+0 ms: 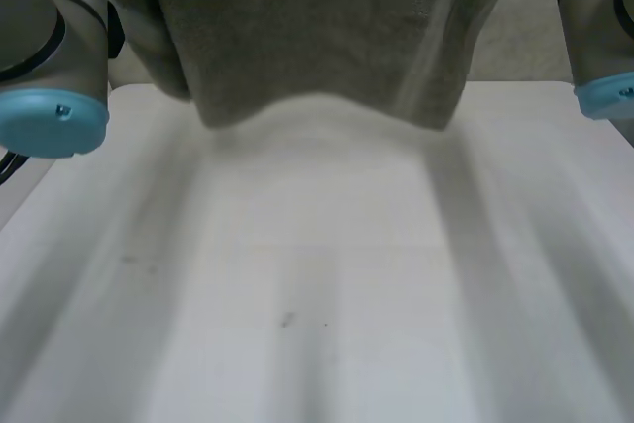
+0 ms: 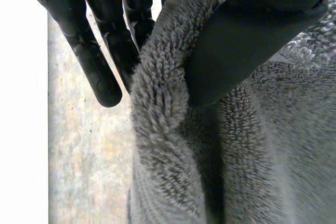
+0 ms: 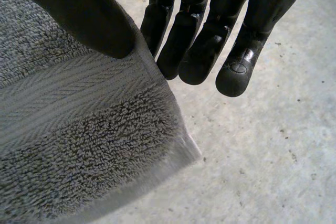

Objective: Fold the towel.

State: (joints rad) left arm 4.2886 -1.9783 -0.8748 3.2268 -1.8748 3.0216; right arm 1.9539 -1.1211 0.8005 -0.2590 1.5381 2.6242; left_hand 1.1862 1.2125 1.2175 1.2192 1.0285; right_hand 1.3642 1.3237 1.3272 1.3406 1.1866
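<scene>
Head view has the towel (image 1: 327, 37) lifted clear of the table (image 1: 317, 294), hanging as a grey sheet above the far edge with its wavy lower hem just off the surface, between the left arm (image 1: 50, 56) and the right arm (image 1: 599, 37). Left wrist view shows the left hand (image 2: 236, 40) gripping it: the thumb presses into a rolled, bunched stretch of the towel's edge (image 2: 157, 108), with the fingers (image 2: 94, 61) straight behind the cloth. Right wrist view shows the right hand (image 3: 89, 19) pinching the towel (image 3: 79, 145) close to a corner, thumb on the woven band and the fingers (image 3: 194, 40) straight on the far side, bare wall (image 3: 262, 156) beyond them. The main risk, as I judge it, is the right pinch: it sits so near the corner that little cloth lies under the thumb, and a quick swing or a tug between the arms could pull the corner free and drop that side. The left hold is bunched rather than flat, so the top edge may not be taut or level; laid down like this, the towel would probably land skewed or creased, and the fold would not line up. Lowering too far back could also leave part of it off the table's far edge
</scene>
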